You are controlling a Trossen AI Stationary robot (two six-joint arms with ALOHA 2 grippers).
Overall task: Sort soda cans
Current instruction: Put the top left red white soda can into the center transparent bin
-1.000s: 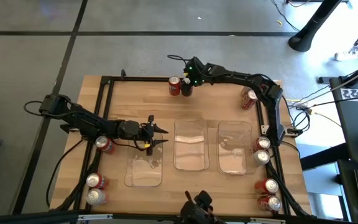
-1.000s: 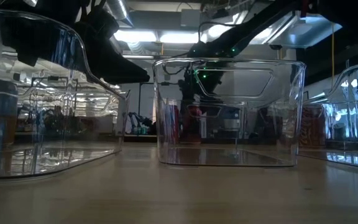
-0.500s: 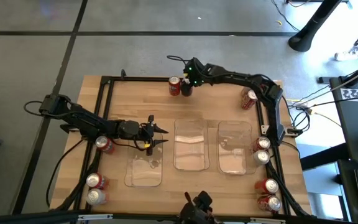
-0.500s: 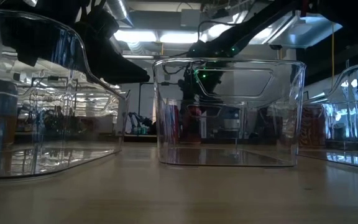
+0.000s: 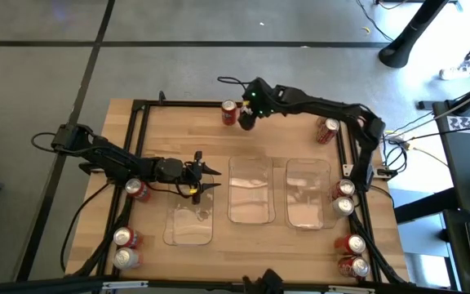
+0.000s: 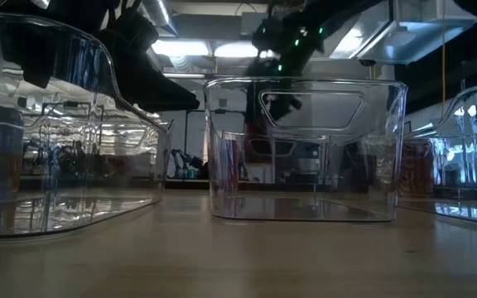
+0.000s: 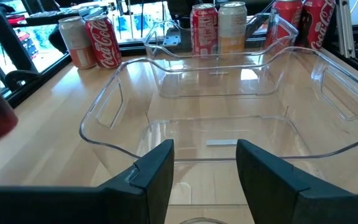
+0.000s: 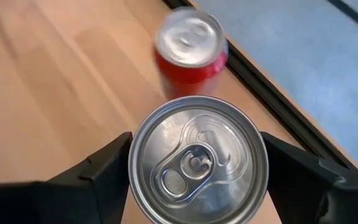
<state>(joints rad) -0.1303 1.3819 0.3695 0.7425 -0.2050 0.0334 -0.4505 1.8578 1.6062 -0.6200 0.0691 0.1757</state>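
My right gripper (image 5: 247,120) is at the table's far edge, shut on a soda can with a silver top (image 8: 197,158); its body colour does not show. A red soda can (image 8: 190,46) stands upright on the wood just beyond it (image 5: 229,113). My left gripper (image 7: 205,171) hangs open over the left clear tray (image 5: 190,226), with nothing between its fingers. More soda cans stand upright along the left edge (image 5: 137,189) and the right edge (image 5: 343,189). My right gripper pinches the can between its two fingers (image 8: 98,171), one on each opposite side of the wall just under the top rim (image 8: 132,168). The fingers slant down from above. The can stays upright, top up, lifted off the table.
Three clear trays lie side by side mid-table: left, middle (image 5: 251,189) and right (image 5: 308,192). Cans stand at the near left (image 5: 125,238), far right (image 5: 327,129) and near right (image 5: 349,244). A black frame (image 5: 141,106) rims the tabletop.
My right gripper has risen from the table with the silver-topped can, lifting it clear beside the red can, which stays put. The can has kept upright.
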